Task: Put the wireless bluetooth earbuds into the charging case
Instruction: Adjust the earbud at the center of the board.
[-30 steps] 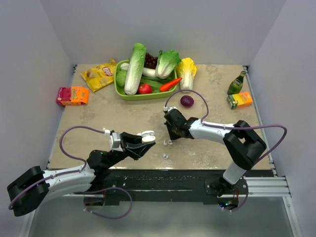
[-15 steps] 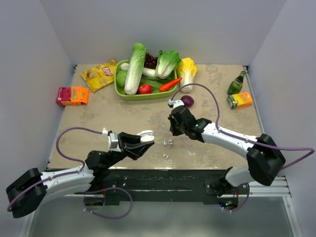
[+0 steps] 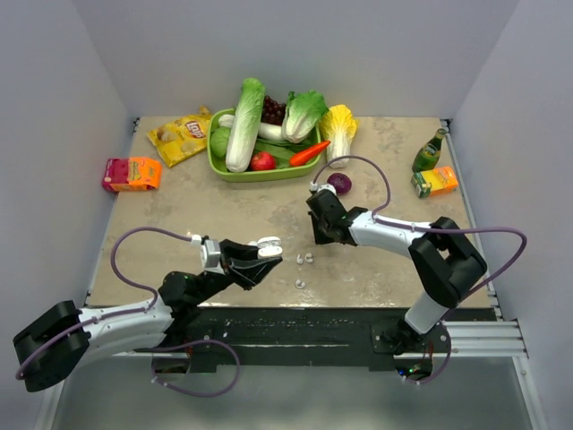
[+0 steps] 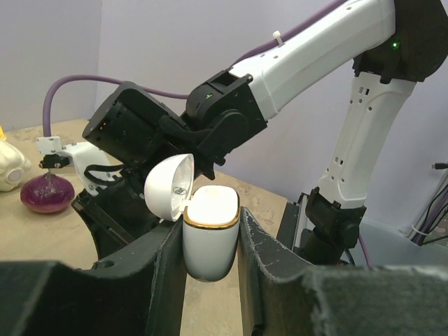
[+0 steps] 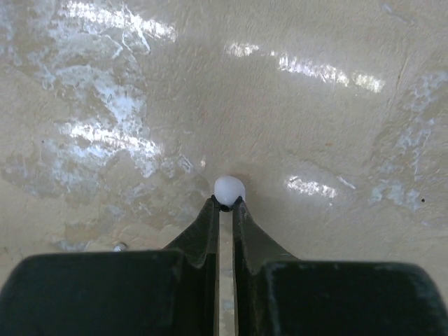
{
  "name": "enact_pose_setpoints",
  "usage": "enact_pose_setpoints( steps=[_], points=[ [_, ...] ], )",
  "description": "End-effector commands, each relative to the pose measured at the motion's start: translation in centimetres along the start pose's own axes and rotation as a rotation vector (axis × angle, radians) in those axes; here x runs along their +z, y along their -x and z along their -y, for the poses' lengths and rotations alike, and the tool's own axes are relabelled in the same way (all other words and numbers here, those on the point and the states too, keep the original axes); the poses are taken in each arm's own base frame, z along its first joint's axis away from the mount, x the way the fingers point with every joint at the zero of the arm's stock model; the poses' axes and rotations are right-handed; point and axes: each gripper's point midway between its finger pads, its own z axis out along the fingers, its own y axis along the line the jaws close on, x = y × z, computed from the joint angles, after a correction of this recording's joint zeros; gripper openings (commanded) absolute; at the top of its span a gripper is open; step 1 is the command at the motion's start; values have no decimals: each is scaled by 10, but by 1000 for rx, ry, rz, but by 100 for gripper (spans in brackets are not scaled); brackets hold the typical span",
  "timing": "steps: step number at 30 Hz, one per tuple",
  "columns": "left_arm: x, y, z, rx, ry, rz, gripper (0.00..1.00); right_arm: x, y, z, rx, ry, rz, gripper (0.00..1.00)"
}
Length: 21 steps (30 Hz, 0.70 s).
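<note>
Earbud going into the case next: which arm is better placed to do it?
Right: the right gripper pinches an earbud at its tips, while the left gripper is busy holding the open charging case.

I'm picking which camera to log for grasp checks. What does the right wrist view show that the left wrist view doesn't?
Only the right wrist view: a white earbud pinched at the tips of the right gripper. Only the left wrist view: the charging case, lid open, clamped in the left gripper, a red onion at far left, and the right arm beyond the case. Both: the beige table.
</note>
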Motion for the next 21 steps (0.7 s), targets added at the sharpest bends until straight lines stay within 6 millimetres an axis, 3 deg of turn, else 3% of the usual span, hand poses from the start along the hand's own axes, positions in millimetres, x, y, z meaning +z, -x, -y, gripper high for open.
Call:
enact_pose_setpoints(
  steps=[1,4,11,21],
  points=[
    [-59,-63,-14,-36,60,-153,0,7,14,-1,21,-26,8,0],
    [-59,-63,-13,-37,59,-153,0,12,7,1,9,-37,-15,0],
    [-61,-65,-14,-38,61,-159,0,15,-2,5,-6,-51,-40,34],
    [-64,-67,-13,-49,61,-161,0,9,6,7,-16,-62,-18,50]
  ],
)
